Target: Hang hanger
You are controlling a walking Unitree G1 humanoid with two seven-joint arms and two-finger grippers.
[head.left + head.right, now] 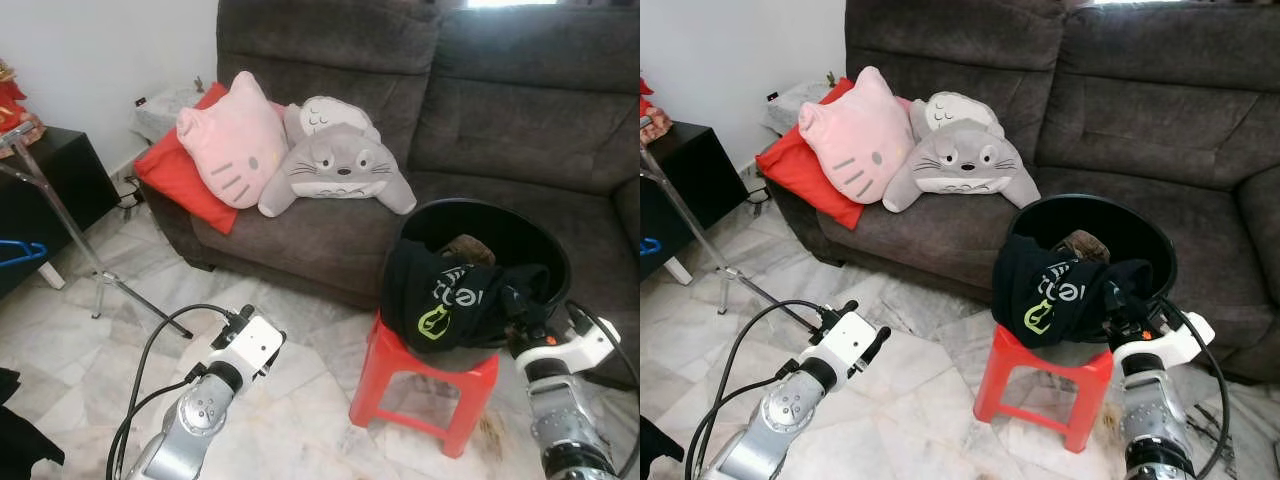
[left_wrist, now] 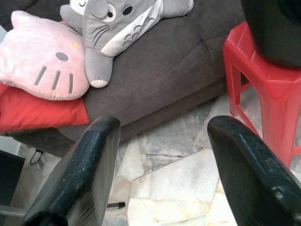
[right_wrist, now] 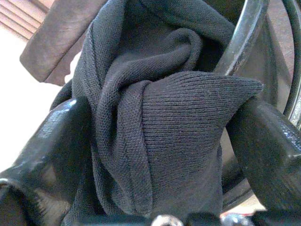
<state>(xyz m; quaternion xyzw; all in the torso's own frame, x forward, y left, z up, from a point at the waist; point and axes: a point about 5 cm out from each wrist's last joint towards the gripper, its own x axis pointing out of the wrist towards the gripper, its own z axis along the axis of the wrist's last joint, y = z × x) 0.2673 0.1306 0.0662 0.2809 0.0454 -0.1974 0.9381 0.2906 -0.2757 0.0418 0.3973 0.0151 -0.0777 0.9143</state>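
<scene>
Now my right end effector (image 3: 160,155) is open around black garment (image 1: 445,300) at black basin (image 1: 560,262) rim on red stool (image 1: 385,365). Left end effector (image 2: 160,165) open, empty, nearer blue hanger (image 1: 20,252) far left.

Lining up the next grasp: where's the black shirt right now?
The black shirt hangs over the front rim of the black tub on the red stool, right of centre before the sofa; the right tool is open around a fold of it.
</scene>
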